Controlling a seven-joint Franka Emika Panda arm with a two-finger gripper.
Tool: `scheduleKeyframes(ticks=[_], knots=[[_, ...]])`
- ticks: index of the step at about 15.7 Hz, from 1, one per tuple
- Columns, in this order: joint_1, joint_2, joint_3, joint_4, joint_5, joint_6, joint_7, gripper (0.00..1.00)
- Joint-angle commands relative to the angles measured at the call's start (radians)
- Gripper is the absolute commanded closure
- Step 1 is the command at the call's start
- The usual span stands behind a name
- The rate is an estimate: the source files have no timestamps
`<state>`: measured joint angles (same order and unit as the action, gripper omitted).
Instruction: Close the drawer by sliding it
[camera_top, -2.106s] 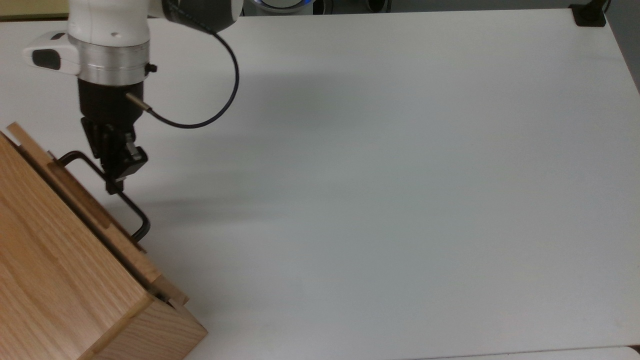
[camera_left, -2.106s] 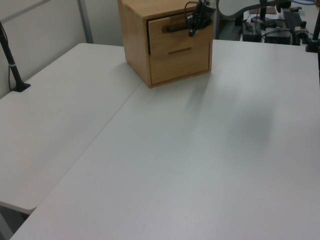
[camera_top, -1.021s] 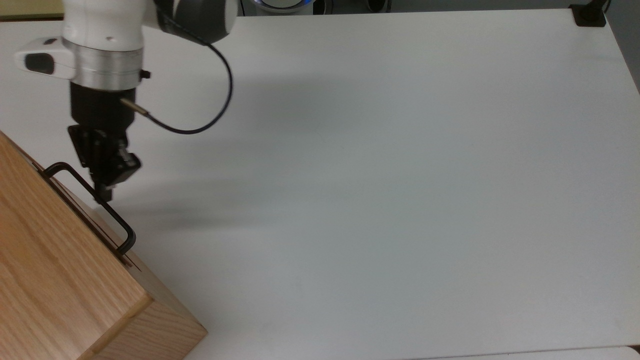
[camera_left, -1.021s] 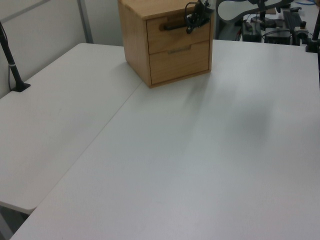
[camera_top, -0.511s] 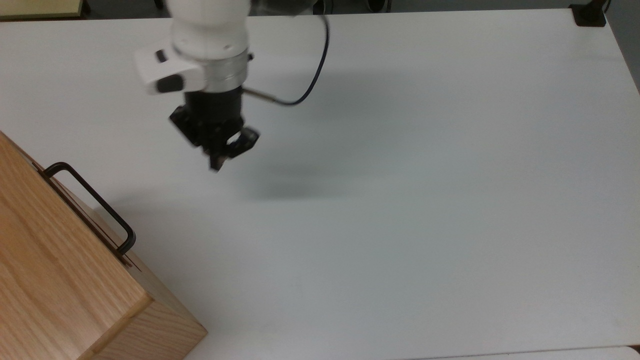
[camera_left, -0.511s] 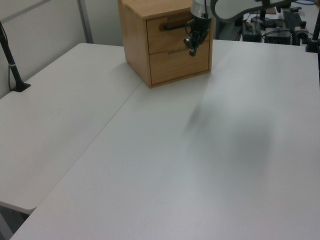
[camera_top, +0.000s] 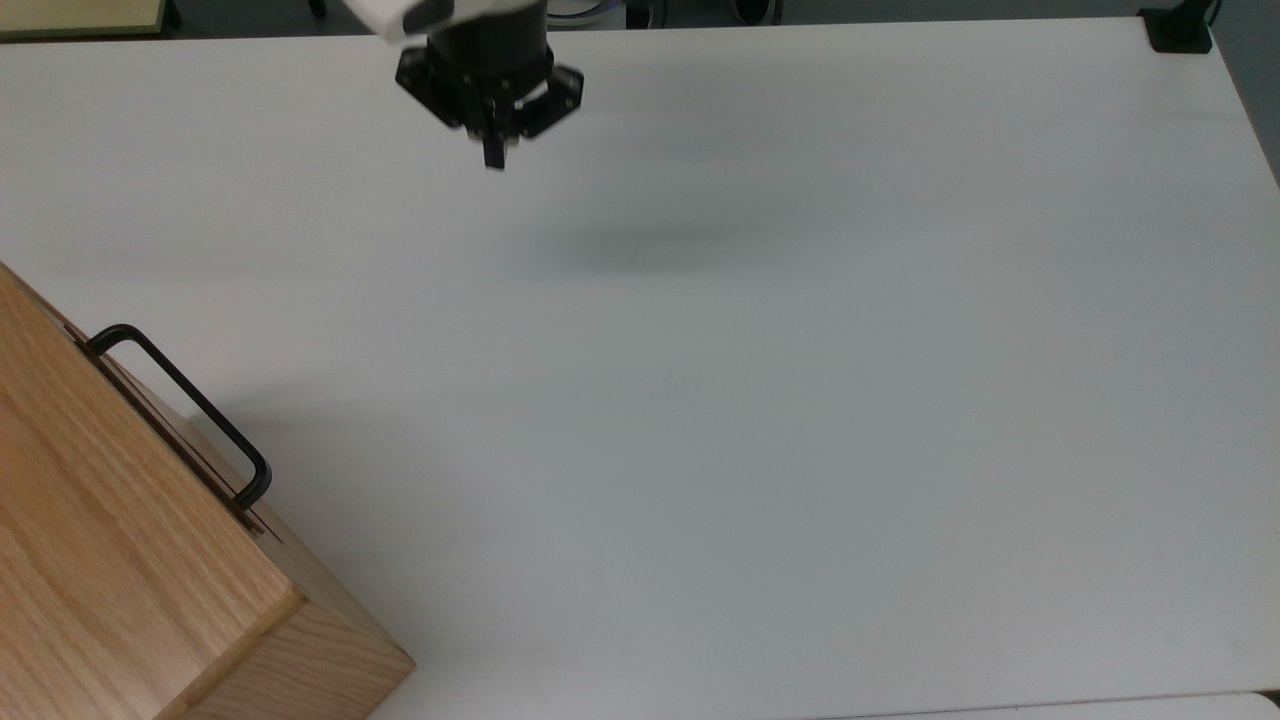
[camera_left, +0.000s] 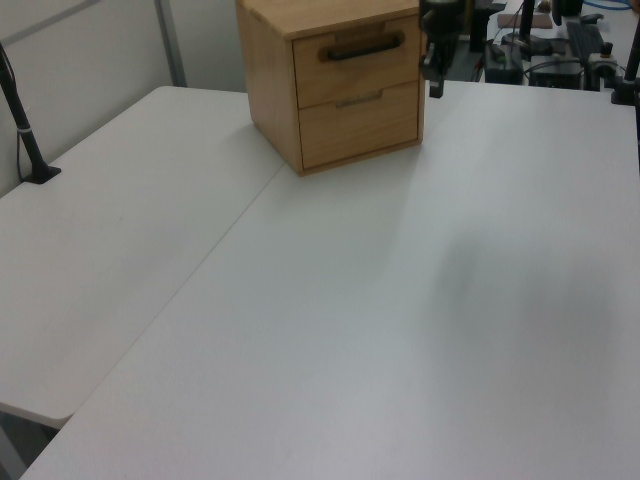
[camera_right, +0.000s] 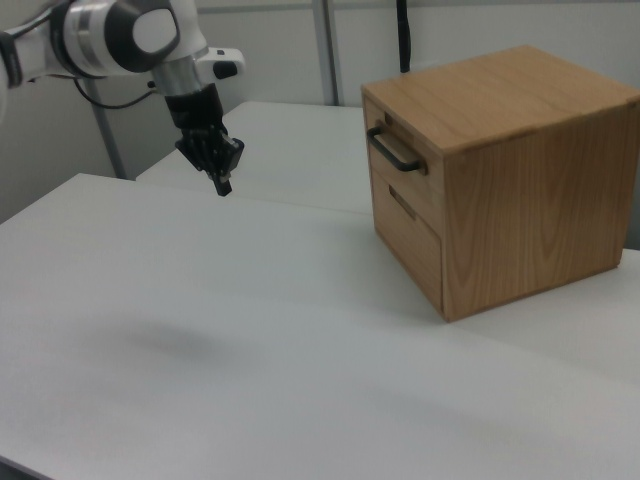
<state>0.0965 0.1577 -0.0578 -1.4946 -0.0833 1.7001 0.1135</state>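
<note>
The drawer (camera_left: 360, 72) is the upper one in the oak cabinet (camera_right: 520, 170), and its front sits flush with the cabinet face. Its black U-shaped handle (camera_top: 180, 410) sticks out at the top view's lower left; the handle (camera_right: 396, 150) also shows in the right view. My gripper (camera_top: 494, 155) hangs above the table near the top view's upper edge, far from the handle. In the left view the gripper (camera_left: 436, 85) is just right of the cabinet. In the right view the gripper (camera_right: 222, 183) is well left of it. It is shut with nothing in it.
A lower drawer (camera_left: 360, 125) with a slot pull sits under the upper one. A black clamp (camera_top: 1178, 30) is at the table's far corner, and a black post (camera_left: 25, 130) stands at the left view's left. The white table (camera_top: 750, 400) spreads wide.
The drawer slid fully into the cabinet under my gripper's push on the handle. My gripper then left the handle and moved up and to the right in the top view.
</note>
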Motion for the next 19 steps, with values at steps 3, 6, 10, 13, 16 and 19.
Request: scheduleKeyframes(ticks=[3,6,10,13,16,19], knots=[[-0.064,-0.173,-0.002,-0.170,0.095,0.000,-0.115,0.98],[-0.080,-0.181,0.003,-0.171,0.103,-0.026,-0.118,0.64],[-0.074,-0.168,0.001,-0.164,0.100,-0.025,-0.110,0.00],[-0.077,-0.172,0.000,-0.164,0.083,-0.025,-0.106,0.00],[-0.078,-0.173,-0.002,-0.165,0.082,-0.023,-0.055,0.00],[-0.078,-0.168,-0.002,-0.164,0.077,-0.019,-0.055,0.00]])
